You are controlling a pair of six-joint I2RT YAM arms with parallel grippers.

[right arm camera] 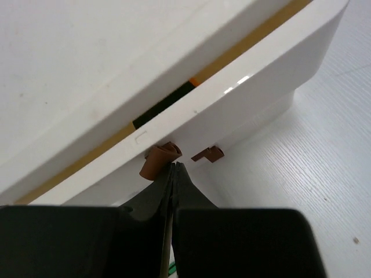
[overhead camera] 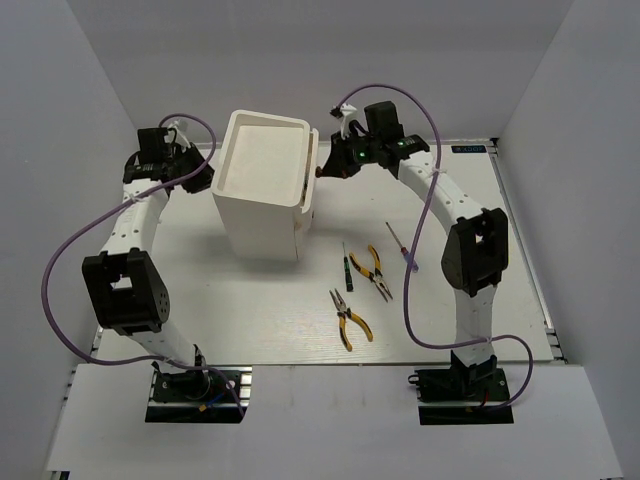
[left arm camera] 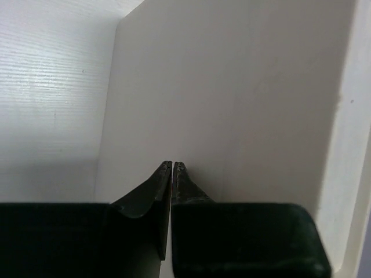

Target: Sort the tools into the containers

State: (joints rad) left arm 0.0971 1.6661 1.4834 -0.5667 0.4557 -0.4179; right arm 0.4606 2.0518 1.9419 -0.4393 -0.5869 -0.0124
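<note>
A tall white box [overhead camera: 258, 165] stands mid-table with the containers, white drawers [overhead camera: 309, 190], stacked on its right side. My left gripper [overhead camera: 208, 178] is shut and empty, its tips [left arm camera: 173, 165] at the box's left wall [left arm camera: 232, 87]. My right gripper [overhead camera: 322, 170] is shut, its tips [right arm camera: 174, 165] against the brown knob [right arm camera: 160, 160] of the top drawer [right arm camera: 249, 98], not around it. That drawer stands slightly ajar, and something yellow, black and orange shows in the gap. On the table lie two yellow-handled pliers [overhead camera: 372, 270] [overhead camera: 350, 318], a green screwdriver [overhead camera: 345, 262] and a thin screwdriver [overhead camera: 400, 243].
A second brown knob [right arm camera: 208, 154] sits on the drawer below. The loose tools lie right of the box, between it and the right arm's upright link [overhead camera: 475, 255]. White walls enclose the table on the left, back and right.
</note>
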